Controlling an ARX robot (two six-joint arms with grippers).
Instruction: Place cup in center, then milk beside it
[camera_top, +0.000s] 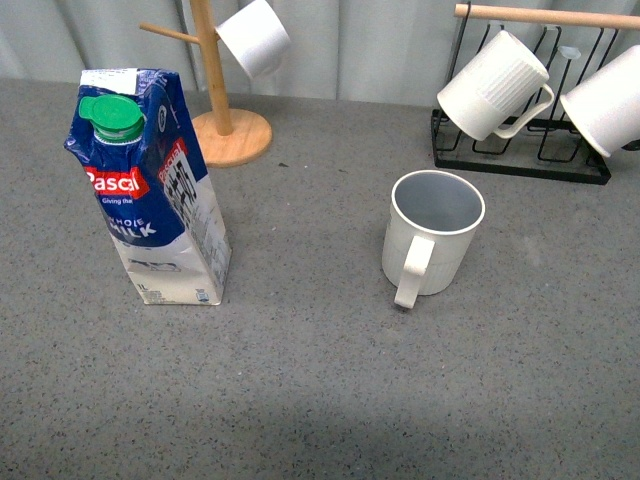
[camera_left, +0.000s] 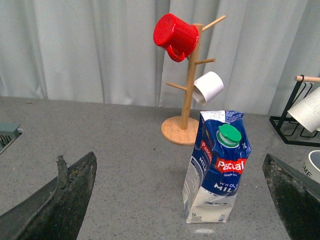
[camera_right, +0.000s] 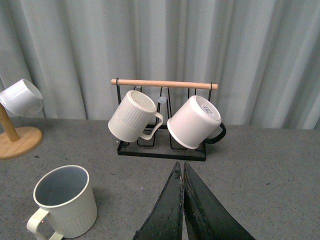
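Grey speckled worktop (camera_top: 320, 400) runs back to a pale curtain (camera_top: 380, 45). At left the milk carton (camera_top: 150, 190), blue over white with a green cap, stands upright. Well apart, right of the middle, sits the ribbed cream cup (camera_top: 432, 240), handle toward the camera. On the left pincer (camera_left: 178, 157) the fingers are spread wide; the right pincer (camera_right: 182, 167) is closed, empty.

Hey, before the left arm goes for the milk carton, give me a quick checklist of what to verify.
1. Cream ribbed mug upright near the middle of the grey tabletop: ok.
2. Blue-and-white milk carton upright, green cap on: ok.
3. Left gripper open, facing the carton: ok.
4. Right gripper shut, empty, clear of the mug: ok.
5. Bare tabletop between mug and carton for placing: ok.
6. How full or heavy the carton is: cannot tell.
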